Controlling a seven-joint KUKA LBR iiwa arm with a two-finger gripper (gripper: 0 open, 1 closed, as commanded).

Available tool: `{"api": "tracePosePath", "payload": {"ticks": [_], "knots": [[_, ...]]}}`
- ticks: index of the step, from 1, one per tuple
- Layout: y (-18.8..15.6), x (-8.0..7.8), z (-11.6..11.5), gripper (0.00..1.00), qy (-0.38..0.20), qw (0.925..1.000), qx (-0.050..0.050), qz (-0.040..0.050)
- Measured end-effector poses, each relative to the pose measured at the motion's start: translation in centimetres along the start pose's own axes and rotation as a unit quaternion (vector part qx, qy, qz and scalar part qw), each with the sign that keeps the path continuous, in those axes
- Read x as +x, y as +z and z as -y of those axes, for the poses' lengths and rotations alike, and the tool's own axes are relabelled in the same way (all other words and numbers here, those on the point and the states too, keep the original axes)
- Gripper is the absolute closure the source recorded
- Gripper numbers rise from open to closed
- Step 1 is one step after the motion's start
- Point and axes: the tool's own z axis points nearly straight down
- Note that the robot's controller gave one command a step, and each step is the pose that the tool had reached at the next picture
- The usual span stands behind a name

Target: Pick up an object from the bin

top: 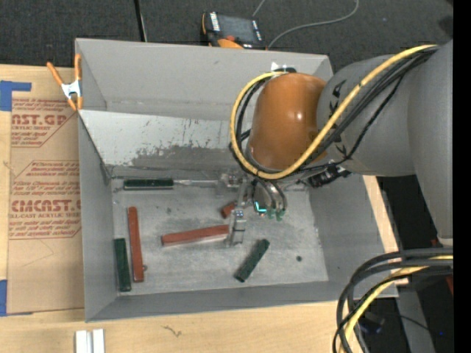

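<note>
Arm: enters from the right, its orange cover [283, 120] hanging over the right half of the bin [184, 79].
Pincer: low [238, 226], down near the bin floor. How wide it stands cannot be told (wrist hardware and cables crowd it), and nothing is seen in its hold.
Nearest thing: red bar [195, 235], flat on the floor mid-bin, running roughly left to right. Its right end is at the pincer; whether touching or just beside cannot be told.
Other near things: small red piece [228, 210] just left of the pincer; green bar [252, 259] slanting on the floor below and to the right, apart from it.
Further things: dark bar [147, 184] along the foot of the back wall; red strip [135, 243] and green strip [121, 265] side by side near the left wall, well apart from the pincer.
Layout: things lie singly, none heaped.
Progress: the reach down into the bin is judged done; no grasp is shown and every visible thing rests on the floor.
Remaining: secure one thing (the red bar's end looks the likeliest) and lift it clear of the bin.
</note>
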Motion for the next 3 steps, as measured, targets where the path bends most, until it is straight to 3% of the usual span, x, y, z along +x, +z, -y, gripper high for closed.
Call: {"api": "tracePosePath", "payload": {"ticks": [1, 2, 3], "knots": [[8.6, 2.8, -4.8, 0.0, -0.074, 0.9972, 0.0, -0.0001], [8.2, 2.5, -4.6, 1.0, -0.073, 0.9973, 0.0, 0.0037], [-5.4, 5.7, -7.9, 1.0, -0.056, 0.9984, -0.001, 0.0067]]}}
